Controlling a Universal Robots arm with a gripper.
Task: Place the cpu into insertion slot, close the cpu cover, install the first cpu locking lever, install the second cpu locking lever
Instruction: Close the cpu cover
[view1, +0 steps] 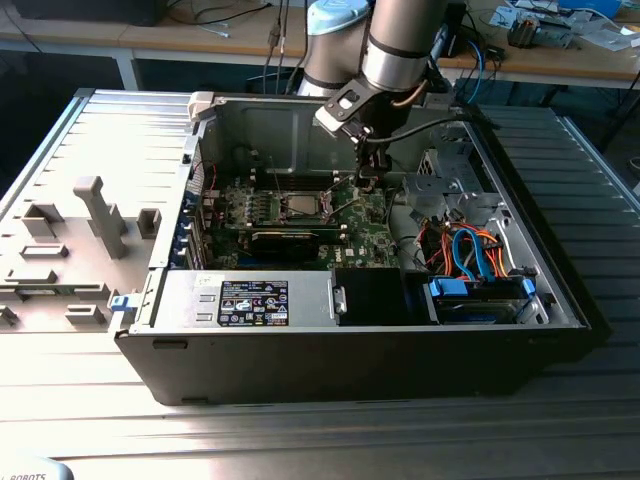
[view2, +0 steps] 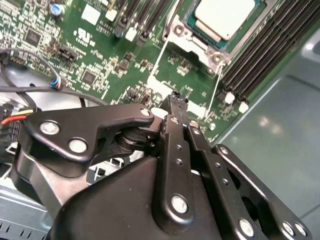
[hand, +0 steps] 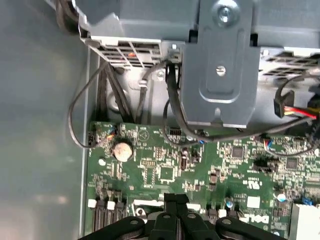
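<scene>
The cpu (view2: 222, 17) is seated in the insertion slot (view2: 197, 46) inside the open computer case (view1: 350, 360). The tool (view2: 176, 100) is seen clenched, low over the green board (view2: 100, 50) beside that slot.

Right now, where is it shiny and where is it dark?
In the exterior view, light glares off the table in front and the case front is dark; in the second wrist view, the cpu gleams pale, the gripper looks black.
</scene>
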